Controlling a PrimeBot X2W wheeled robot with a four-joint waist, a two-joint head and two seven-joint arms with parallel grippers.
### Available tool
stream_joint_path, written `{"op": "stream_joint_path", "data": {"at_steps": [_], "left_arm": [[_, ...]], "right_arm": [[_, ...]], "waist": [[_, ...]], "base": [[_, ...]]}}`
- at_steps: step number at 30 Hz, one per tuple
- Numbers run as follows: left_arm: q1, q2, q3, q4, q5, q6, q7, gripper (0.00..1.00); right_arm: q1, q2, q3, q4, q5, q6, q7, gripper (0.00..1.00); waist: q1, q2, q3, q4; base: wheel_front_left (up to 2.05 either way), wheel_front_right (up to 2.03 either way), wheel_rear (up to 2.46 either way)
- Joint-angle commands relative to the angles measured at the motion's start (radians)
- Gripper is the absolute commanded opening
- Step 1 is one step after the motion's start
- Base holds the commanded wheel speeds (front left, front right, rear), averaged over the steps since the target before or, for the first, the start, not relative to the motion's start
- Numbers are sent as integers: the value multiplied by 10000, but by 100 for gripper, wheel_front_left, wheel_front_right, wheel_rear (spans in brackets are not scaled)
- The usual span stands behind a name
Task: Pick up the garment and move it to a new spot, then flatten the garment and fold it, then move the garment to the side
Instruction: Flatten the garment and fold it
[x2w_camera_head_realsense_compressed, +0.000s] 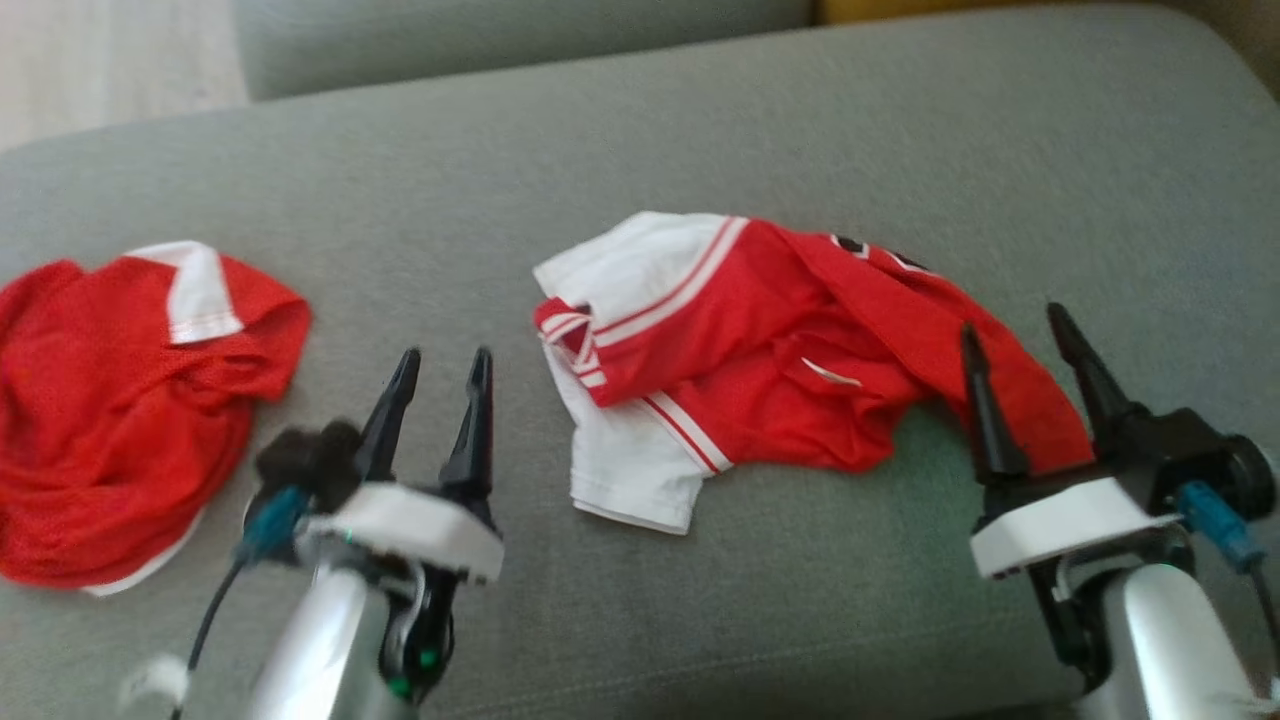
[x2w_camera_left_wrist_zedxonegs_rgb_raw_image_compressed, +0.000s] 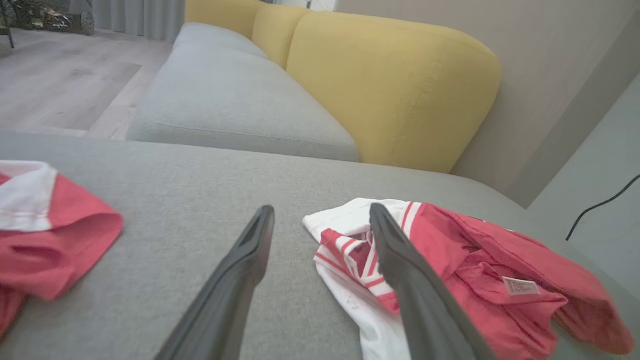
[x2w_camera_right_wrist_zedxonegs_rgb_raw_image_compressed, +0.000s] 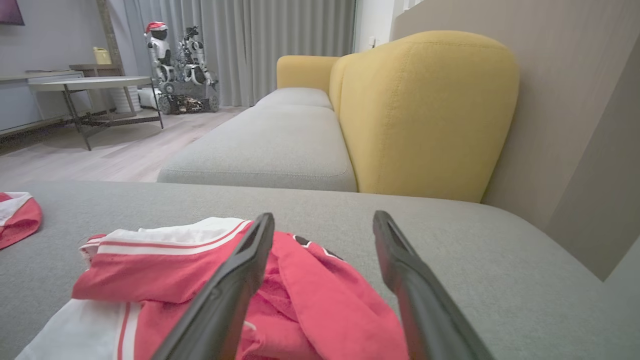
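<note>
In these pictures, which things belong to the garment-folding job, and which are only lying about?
Belonging to the job: the crumpled red-and-white garment mid-seat; the left gripper and right gripper, both open; the gray sofa seat.
Only lying about: the other red garment at the left, likely; the yellow backrest; the table; the robot figures by the curtain.

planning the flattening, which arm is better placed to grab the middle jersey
Probably right: the right gripper stands open over the red end of the jersey. The left gripper is open over bare cushion, short of it.
</note>
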Motion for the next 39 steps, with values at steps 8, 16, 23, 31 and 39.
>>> {"op": "stream_joint_path", "data": {"at_steps": [8, 16, 23, 31, 39], "left_arm": [[-3522, 180, -194, 2206, 292, -282, 1232, 100], [-5852, 771, -878, 4756, 1219, -249, 2817, 100], [-6904, 1137, -1330, 6157, 1747, -288, 3024, 100], [-7324, 1018, -1684, 7157, 1576, -839, 3046, 24], [-7377, 957, -2043, 7537, 1274, -1050, 2794, 0]], "right_arm": [[-811, 114, 770, -593, -99, -7, -287, 100], [-948, 231, 1131, -503, -85, -7, -493, 100], [-1080, 274, 1321, -279, 9, -7, -735, 100], [-1174, 282, 1224, 24, 162, -7, -915, 100], [-1339, 283, 1008, 203, 121, -7, -963, 100]], "waist": [[0, 0, 1264, -1024], [0, 0, 1947, -1545], [0, 0, 2337, -1786], [0, 0, 2448, -1844], [0, 0, 2174, -1742]], "base": [[0, 0, 0], [0, 0, 0], [0, 0, 0], [0, 0, 0], [0, 0, 0]]}}
